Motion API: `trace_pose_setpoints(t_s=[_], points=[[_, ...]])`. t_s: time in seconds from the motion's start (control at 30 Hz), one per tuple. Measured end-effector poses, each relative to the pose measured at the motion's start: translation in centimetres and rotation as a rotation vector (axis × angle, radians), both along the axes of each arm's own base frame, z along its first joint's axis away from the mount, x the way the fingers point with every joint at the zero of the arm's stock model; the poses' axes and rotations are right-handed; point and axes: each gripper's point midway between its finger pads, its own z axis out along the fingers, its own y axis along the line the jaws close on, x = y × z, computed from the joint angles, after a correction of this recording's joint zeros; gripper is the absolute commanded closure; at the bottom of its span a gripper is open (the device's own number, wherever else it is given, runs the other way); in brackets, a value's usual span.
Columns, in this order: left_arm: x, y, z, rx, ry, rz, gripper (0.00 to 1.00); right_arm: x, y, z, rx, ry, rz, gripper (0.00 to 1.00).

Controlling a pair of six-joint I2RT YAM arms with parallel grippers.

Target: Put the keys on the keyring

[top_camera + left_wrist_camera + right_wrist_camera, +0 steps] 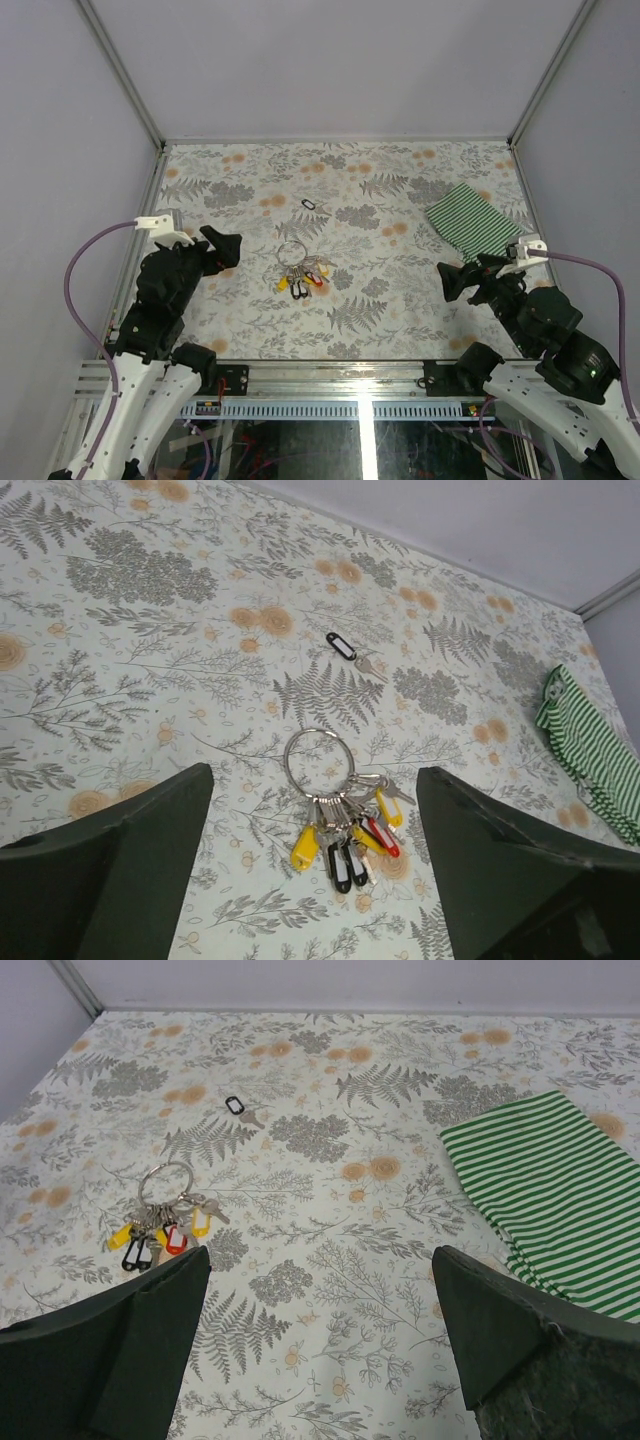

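The keyring (291, 251) is a thin silver wire circle lying flat on the floral table, left of centre. Several keys (305, 279) with yellow, black and red plastic heads fan out from its near side, joined to it by small rings. The ring (287, 757) and keys (347, 840) also lie just ahead of my left gripper (312, 774), which is open and empty. My left gripper (224, 250) is to the left of the bunch. My right gripper (452, 280) is open and empty, far to the right; its view shows the ring (165, 1182) and keys (160, 1232) at left.
A small black oval tag (309, 205) with a little key beside it lies beyond the ring, also in the left wrist view (341, 645) and the right wrist view (236, 1105). A green-striped cloth (475, 218) lies at right. White walls enclose the table.
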Motion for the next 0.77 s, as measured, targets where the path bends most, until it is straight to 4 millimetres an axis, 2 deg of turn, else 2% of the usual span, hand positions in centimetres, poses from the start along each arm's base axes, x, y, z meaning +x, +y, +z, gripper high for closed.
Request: trace_pose_setpoints(t_s=[0.37, 0.77], points=[[-0.3, 0.4, -0.7, 0.024, 0.024, 0.012, 0.0, 0.1, -0.2, -1.4, -0.036, 0.026, -0.01, 0.01], [-0.3, 0.4, -0.7, 0.024, 0.025, 0.013, 0.0, 0.1, -0.2, -1.8, -0.05, 0.029, -0.008, 0.01]])
